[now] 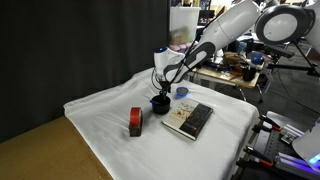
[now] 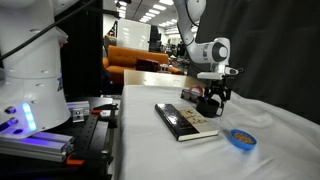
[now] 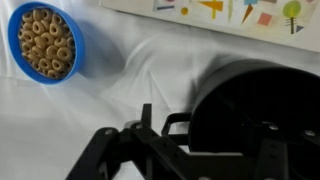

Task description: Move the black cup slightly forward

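The small, squat black cup with a wide mouth sits on the white-clothed table, just beside a flat illustrated book and directly under the Robotiq gripper. It looks rigid, light and smooth, so it is likely to slide or tip. Pinching one wall at the rim seems best. The jaws stand apart, with one finger clear of the outer wall. A blue bowl of cereal rings lies near, and a red-and-black tape dispenser is farther off.

Small, squat and round, the black cup stands upright, wide mouth up, on the white-covered counter, toward its far edge.
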Controlling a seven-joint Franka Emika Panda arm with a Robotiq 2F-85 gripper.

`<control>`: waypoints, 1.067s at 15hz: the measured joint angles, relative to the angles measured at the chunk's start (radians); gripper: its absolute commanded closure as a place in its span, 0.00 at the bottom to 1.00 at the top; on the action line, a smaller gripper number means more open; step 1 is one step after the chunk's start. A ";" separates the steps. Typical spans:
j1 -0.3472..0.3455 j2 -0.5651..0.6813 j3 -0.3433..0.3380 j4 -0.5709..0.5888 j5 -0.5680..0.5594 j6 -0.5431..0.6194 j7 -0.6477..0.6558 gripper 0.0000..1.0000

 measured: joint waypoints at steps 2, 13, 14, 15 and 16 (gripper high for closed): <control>0.000 0.000 0.000 0.000 0.000 0.000 0.000 0.62; 0.000 -0.002 0.003 0.003 0.002 -0.001 0.000 0.99; 0.000 -0.002 0.003 0.003 0.002 -0.001 0.000 0.99; 0.000 -0.002 0.003 0.003 0.002 -0.002 0.000 0.99; 0.000 -0.002 0.003 0.003 0.002 -0.002 0.000 0.98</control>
